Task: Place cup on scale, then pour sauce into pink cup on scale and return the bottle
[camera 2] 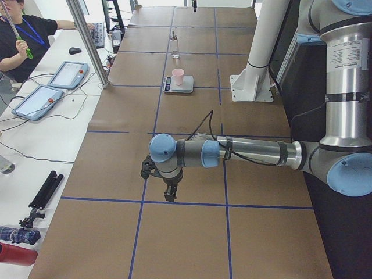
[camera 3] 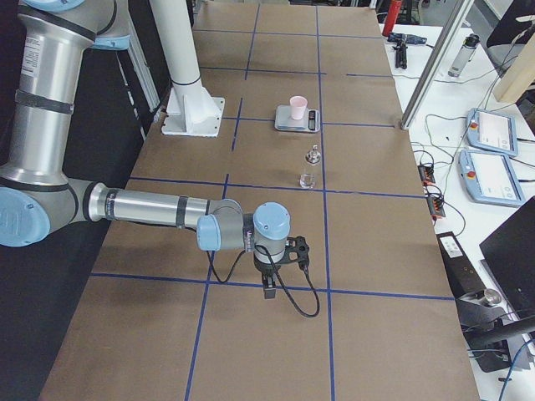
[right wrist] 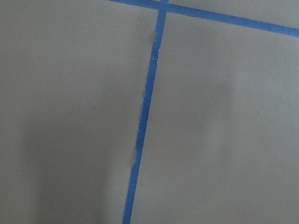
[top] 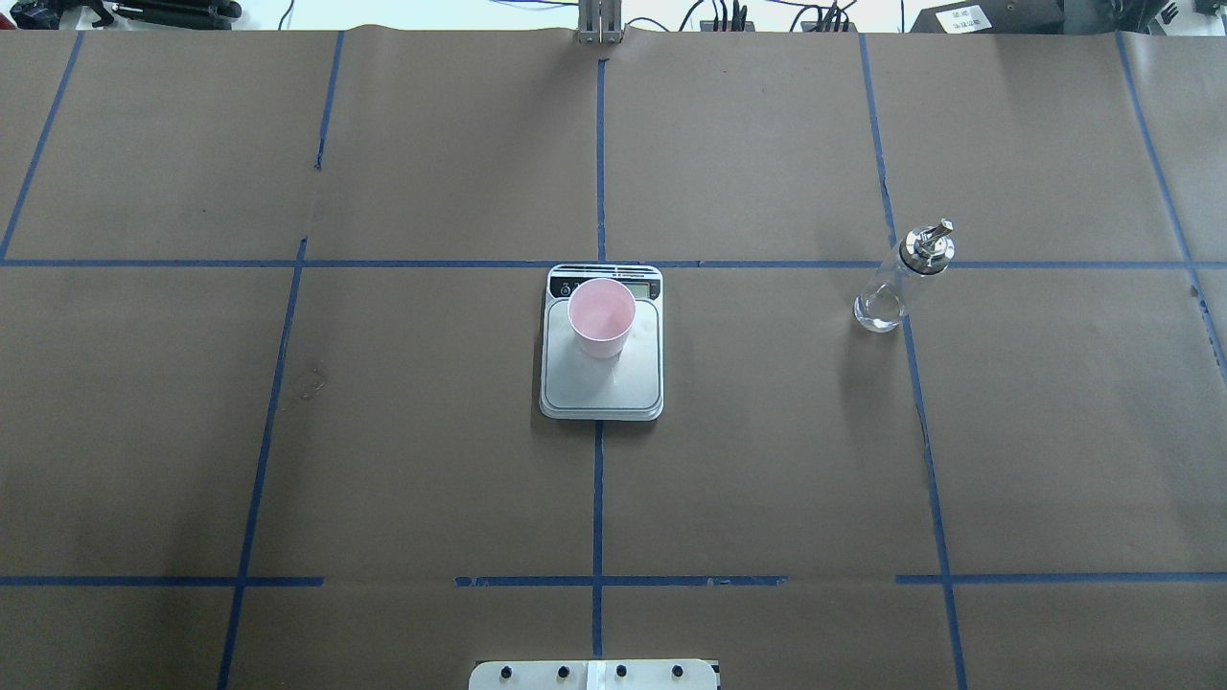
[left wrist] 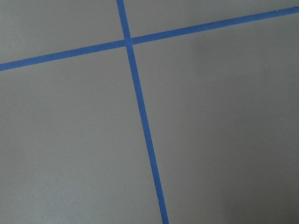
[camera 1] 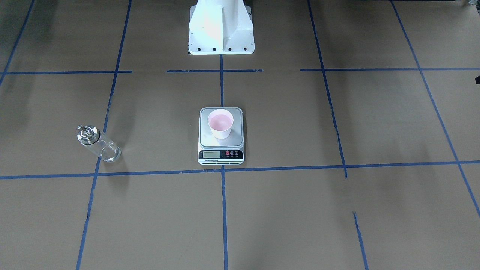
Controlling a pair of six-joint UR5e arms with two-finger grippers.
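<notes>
- One step looks done: the cup stands on the scale.
- The bottle stands well apart on my right; whether I have poured, I cannot tell.
- My left gripper and right gripper hang far off, and I cannot tell if their jaws are parted or closed.

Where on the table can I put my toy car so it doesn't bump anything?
There is lots of room. In the overhead view, the whole stretch of brown paper on the robot's left of the scale is bare. The gap between the scale and the bottle is free too. The only crowded spot is the scale, where the cup stands.
</notes>
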